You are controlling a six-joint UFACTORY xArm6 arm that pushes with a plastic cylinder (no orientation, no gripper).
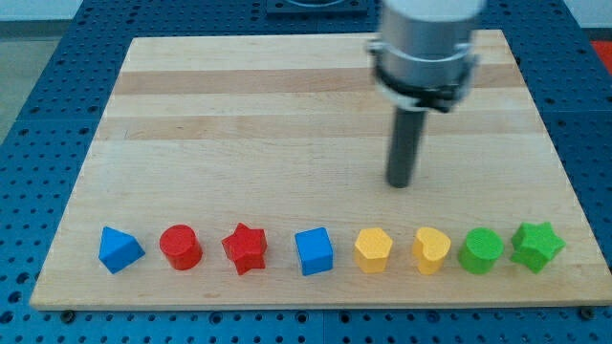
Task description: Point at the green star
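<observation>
The green star [536,246] lies at the right end of a row of blocks near the board's bottom edge. My tip [399,184] stands on the board above the row, well to the upper left of the green star and above the two yellow blocks. It touches no block.
The row runs from the view's left: blue triangular block [120,249], red cylinder [180,247], red star [245,248], blue cube [314,251], yellow pentagon-like block [373,249], yellow heart [431,250], green cylinder [480,250]. The wooden board [287,105] lies on a blue perforated table.
</observation>
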